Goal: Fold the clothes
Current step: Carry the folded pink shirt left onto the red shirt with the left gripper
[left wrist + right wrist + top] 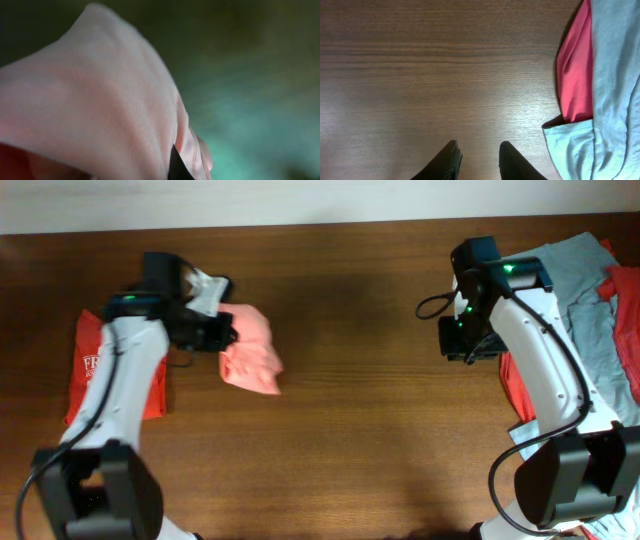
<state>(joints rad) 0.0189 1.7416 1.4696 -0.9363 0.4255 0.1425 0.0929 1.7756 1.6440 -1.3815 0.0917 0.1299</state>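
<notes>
The left fingers (pixel 224 334) are clenched on the salmon-pink shirt (pixel 252 352) — bunched over the worktop's (pixel 360 430) left side, trailing right from that grip. The right fingers (pixel 512 161) — parted, empty — hover well apart, beside the grey-blue shirt (pixel 615 75).

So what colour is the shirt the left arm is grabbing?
Salmon pink; the shirt shows best from overhead.

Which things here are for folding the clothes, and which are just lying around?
For the job:
- salmon-pink shirt, bunched in the shut left gripper
- orange-red shirt with white letters
- grey-blue shirt
- red shirt, partly under the grey-blue one

Just there:
- wooden table
- right gripper, open and holding nothing
</notes>
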